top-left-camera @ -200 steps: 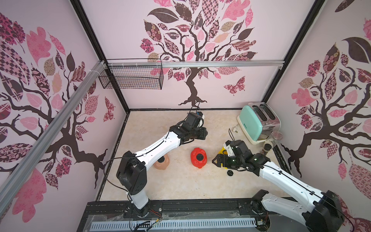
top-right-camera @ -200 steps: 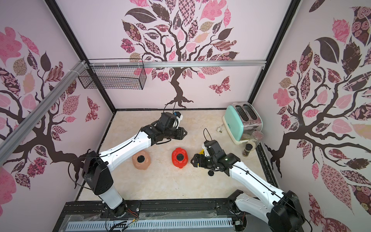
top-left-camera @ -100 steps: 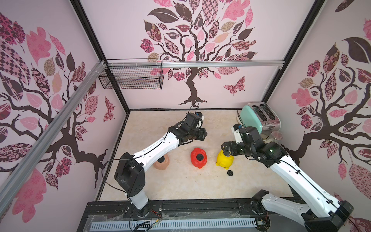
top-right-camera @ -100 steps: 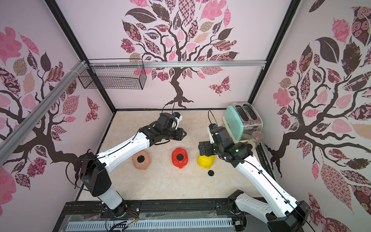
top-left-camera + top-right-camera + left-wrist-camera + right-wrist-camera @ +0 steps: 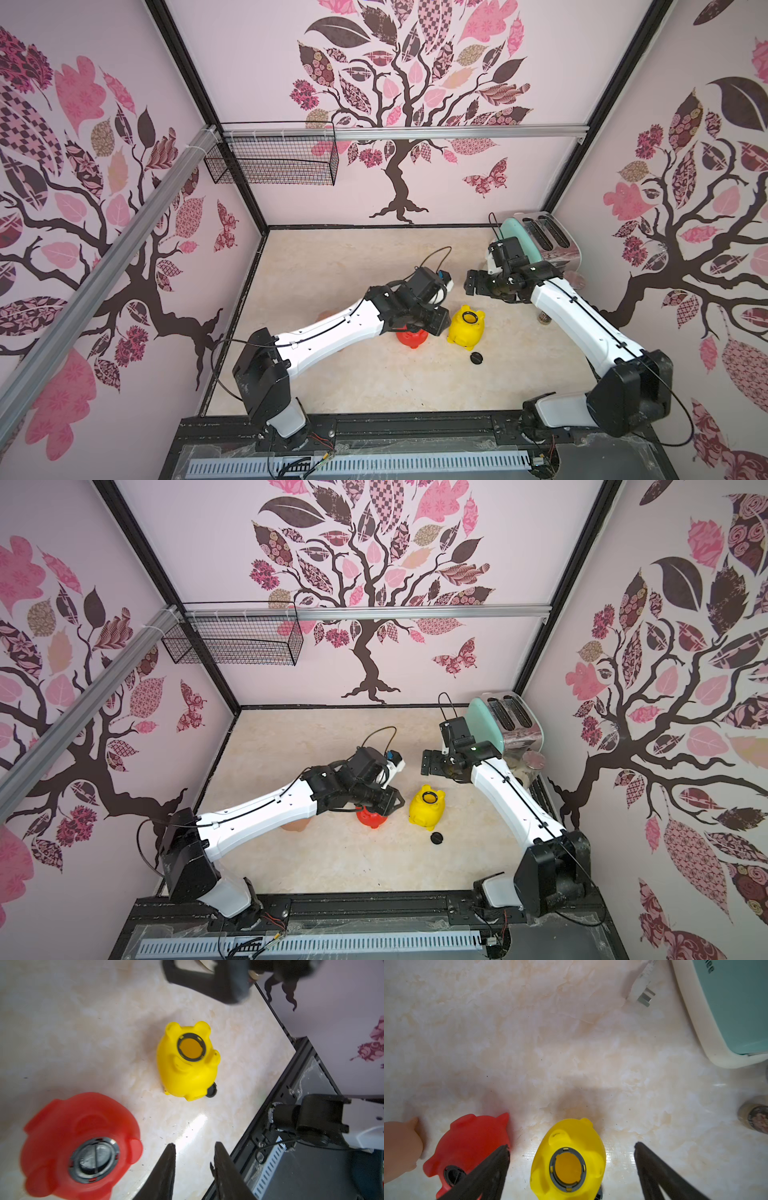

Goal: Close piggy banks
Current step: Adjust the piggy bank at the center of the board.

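The yellow piggy bank point(image 5: 465, 330) point(image 5: 426, 808) point(image 5: 187, 1076) point(image 5: 571, 1132) lies belly up, its round hole open. The red piggy bank point(image 5: 409, 337) point(image 5: 72, 1122) point(image 5: 471, 1138) lies left of it with a black plug seated in its belly hole. The peach-pink piggy bank point(image 5: 295, 825) point(image 5: 398, 1147) is mostly hidden under my left arm. My left gripper point(image 5: 440, 326) point(image 5: 194, 1145) hovers between the red and yellow banks, its jaws a little apart and empty. My right gripper point(image 5: 471, 284) point(image 5: 571, 1145) hangs wide open and empty above and behind the yellow bank.
A loose black plug point(image 5: 476, 358) point(image 5: 436, 838) point(image 5: 211, 1091) lies just in front of the yellow bank. A mint-green toaster point(image 5: 536, 241) point(image 5: 737, 1012) stands at the back right, its cord plug point(image 5: 643, 993) on the floor. A small jar point(image 5: 534, 762) stands beside it. A wire basket point(image 5: 274, 160) hangs on the back wall.
My right arm lifted off the yellow bank and drew back toward the toaster, uncovering it. My left arm swung forward from behind the red bank to above it.
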Motion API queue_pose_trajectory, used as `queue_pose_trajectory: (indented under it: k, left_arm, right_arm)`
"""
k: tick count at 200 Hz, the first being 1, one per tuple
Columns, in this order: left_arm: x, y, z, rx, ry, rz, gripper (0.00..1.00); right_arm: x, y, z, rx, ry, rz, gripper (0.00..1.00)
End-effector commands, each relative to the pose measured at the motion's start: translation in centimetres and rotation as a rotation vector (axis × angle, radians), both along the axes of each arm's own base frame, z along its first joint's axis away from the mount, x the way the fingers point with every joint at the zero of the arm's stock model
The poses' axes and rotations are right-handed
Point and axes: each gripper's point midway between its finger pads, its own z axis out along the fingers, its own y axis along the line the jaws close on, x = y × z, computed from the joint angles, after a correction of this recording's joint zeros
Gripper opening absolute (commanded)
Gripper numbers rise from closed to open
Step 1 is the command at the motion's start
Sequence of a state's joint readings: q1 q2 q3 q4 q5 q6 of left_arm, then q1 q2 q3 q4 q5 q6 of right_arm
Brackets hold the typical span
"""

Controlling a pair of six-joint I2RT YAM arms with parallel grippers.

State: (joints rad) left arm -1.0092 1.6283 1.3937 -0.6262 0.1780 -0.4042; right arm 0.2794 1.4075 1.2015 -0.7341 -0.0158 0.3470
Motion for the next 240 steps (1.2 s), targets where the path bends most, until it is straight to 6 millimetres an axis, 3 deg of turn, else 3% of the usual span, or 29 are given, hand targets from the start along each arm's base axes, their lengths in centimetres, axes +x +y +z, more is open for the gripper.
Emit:
queue_pose_trajectory:
  k: [1, 20, 66, 99, 134, 173, 240]
  left_arm:
    - [-2.0, -1.4, -2.0, 0.05, 0.025, -0.021, 0.35]
    - [-3.3, -3.1, -2.9, 0.093, 0.024, -0.052, 0.35]
    - [-3.6, -4.6, -5.7, 0.085, 0.085, -0.033, 0.32]
    - [-2.5, -4.4, -7.8, 0.143, 0.082, 0.034, 0.33]
    - [-1.7, -4.7, -10.2, 0.206, 0.082, 0.063, 0.4]
    - [-0.8, -5.2, -11.0, 0.217, 0.066, 0.09, 0.47]
    - [1.0, -5.4, -12.1, 0.233, 0.067, 0.118, 0.48]
  right_arm:
    - [1.6, 0.7, -0.5, 0.033, -0.013, -0.022, 0.96]
    - [2.7, 1.3, -2.2, 0.067, 0.022, -0.013, 0.94]
    - [4.3, 1.4, -5.1, 0.055, 0.109, 0.008, 0.91]
    - [5.1, 1.7, -6.6, 0.05, 0.135, 0.027, 0.91]
    - [5.4, 2.2, -7.6, 0.049, 0.183, 0.065, 0.94]
    - [5.4, 2.3, -8.8, 0.038, 0.206, 0.083, 0.93]
    - [5.4, 1.1, -10.4, -0.003, 0.234, 0.056, 0.91]
